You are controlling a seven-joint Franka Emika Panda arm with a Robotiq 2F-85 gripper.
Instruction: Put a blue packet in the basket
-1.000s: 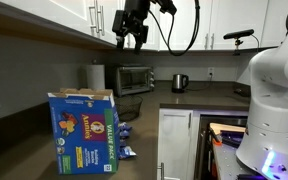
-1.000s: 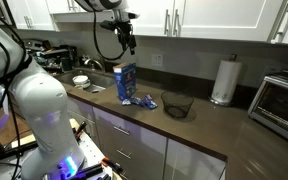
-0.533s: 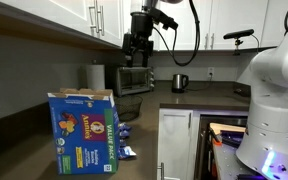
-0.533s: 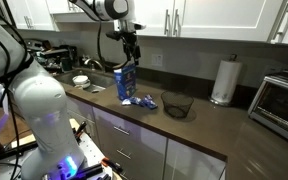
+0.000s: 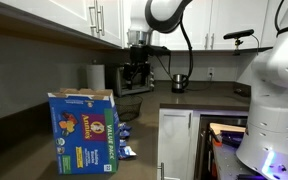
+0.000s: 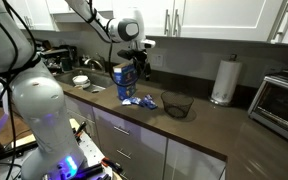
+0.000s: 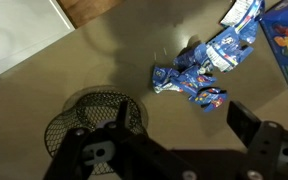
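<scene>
Several small blue packets with white marks lie in a loose heap on the dark counter, in front of the big blue box in an exterior view. Several of them show beside the box in an exterior view. The dark wire basket stands empty on the counter next to the heap, also seen in an exterior view. My gripper is open and empty. It hangs above the counter between heap and basket, beside the box top in an exterior view and in mid-air in an exterior view.
A big blue cardboard box stands upright by the packets, in the near foreground of an exterior view. A paper towel roll and a silver toaster oven stand further along the counter. A kettle sits at the back.
The arm has come down from cabinet height toward the counter. The gripper now hangs lower, beside the blue box and over the packets. Nothing was grasped.
</scene>
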